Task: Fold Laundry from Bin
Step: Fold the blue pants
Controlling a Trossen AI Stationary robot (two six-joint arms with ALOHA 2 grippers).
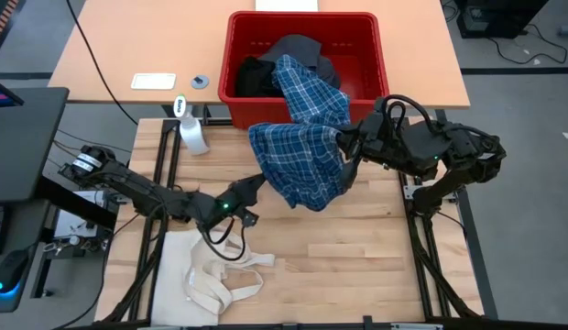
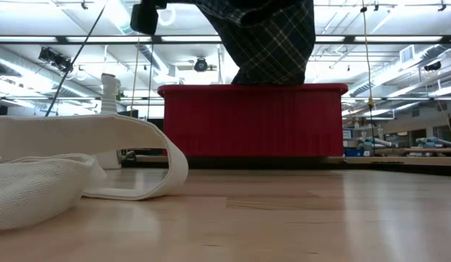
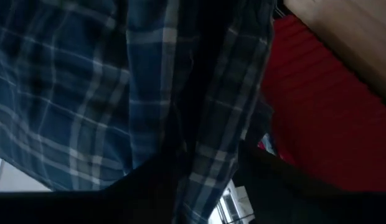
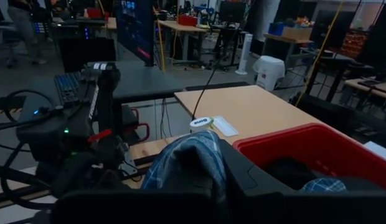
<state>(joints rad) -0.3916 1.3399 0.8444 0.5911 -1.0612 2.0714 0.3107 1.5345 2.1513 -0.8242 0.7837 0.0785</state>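
plaid shirt [image 1: 302,160] pinched by right gripper [image 1: 346,147]; left gripper [image 1: 258,182] touching.

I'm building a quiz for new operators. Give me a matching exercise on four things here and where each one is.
Things:
1. blue plaid shirt
2. cream tote bag
3. black garment
4. spray bottle

Places:
A. inside the red bin
B. flat on the table's near left part
C. hanging from the right gripper, trailing out of the bin
D. standing left of the bin

Pairs: 1-C, 2-B, 3-A, 4-D

Overhead, table-level, wrist close-ups, bin [image 1: 302,64] shared
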